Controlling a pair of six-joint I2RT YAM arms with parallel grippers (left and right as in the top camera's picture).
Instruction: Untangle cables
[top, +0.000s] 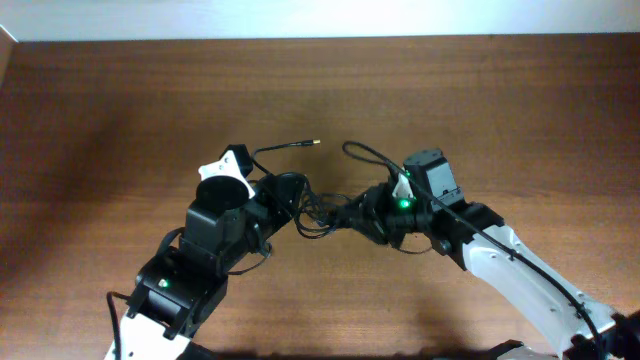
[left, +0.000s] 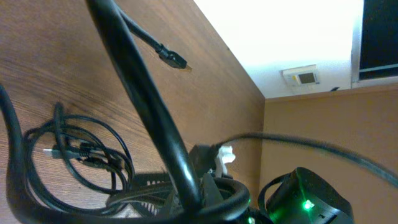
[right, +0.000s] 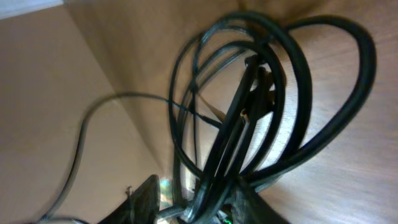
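- Right gripper (top: 362, 212): the two fingers stand partly apart, with a bundle of cords running up between them in the right wrist view. It cannot be told whether they clamp the bundle or only straddle it.
- Thin black flexible cables (top: 312, 205): the bunch starts at the right gripper's tips and extends to that gripper's left. It hangs above the brown wooden table (top: 120, 110).
- Long axis: the bunch is drawn out along the line running leftward from the right gripper, roughly across the overhead view.
- Left gripper (top: 272, 198): it sits at the end of the bunch away from the right gripper. It is closed, and one cord appears pinched in it, rising steeply past the left wrist camera.
- Reach: each arm meets one end of the bunch. The densest crossing looks slightly nearer the right gripper.
- Appearance: several overlapping round loops of slack, glossy cord.
- Free metal-tipped plug end (top: 314, 143): it lies beyond the bunch, farther from the robot and left of the right gripper.
- Judgement: the coming move turns on pulling apart along the long axis.
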